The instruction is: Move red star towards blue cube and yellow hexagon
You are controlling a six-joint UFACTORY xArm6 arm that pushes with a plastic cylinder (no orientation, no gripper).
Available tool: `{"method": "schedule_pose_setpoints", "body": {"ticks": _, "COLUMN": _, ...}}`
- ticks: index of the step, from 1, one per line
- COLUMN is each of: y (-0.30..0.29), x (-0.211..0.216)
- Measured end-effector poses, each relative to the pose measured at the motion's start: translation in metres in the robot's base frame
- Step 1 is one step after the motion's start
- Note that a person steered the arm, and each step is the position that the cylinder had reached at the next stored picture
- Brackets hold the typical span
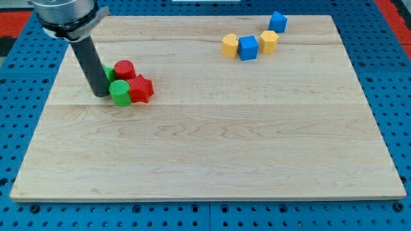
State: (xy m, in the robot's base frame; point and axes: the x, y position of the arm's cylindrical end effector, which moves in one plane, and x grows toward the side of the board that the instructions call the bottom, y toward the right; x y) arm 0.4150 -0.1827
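The red star [141, 89] lies at the view's left on the wooden board, touching a green cylinder [119, 93] on its left and a red cylinder [124, 69] above it. My tip [101, 94] rests just left of the green cylinder, about touching it. Another green block [107, 73] is partly hidden behind the rod. The blue cube [248, 47] sits at the view's upper right between a yellow hexagon [269, 41] on its right and another yellow block [230, 45] on its left.
A second blue block [277, 21] lies near the board's top edge, above the yellow hexagon. The wooden board [212, 147] lies on a blue perforated table.
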Motion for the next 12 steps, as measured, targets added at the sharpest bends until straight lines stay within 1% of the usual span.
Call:
{"method": "schedule_pose_setpoints", "body": {"ticks": 3, "y": 0.048, "x": 0.0}}
{"method": "schedule_pose_setpoints", "body": {"ticks": 4, "y": 0.075, "x": 0.0}}
{"method": "schedule_pose_setpoints", "body": {"ticks": 5, "y": 0.087, "x": -0.019}}
{"method": "schedule_pose_setpoints", "body": {"ticks": 6, "y": 0.087, "x": -0.038}}
{"method": "schedule_pose_setpoints", "body": {"ticks": 7, "y": 0.092, "x": -0.04}}
{"method": "schedule_pose_setpoints", "body": {"ticks": 9, "y": 0.094, "x": -0.035}}
{"method": "schedule_pose_setpoints", "body": {"ticks": 11, "y": 0.094, "x": -0.01}}
{"method": "schedule_pose_setpoints", "body": {"ticks": 12, "y": 0.101, "x": -0.009}}
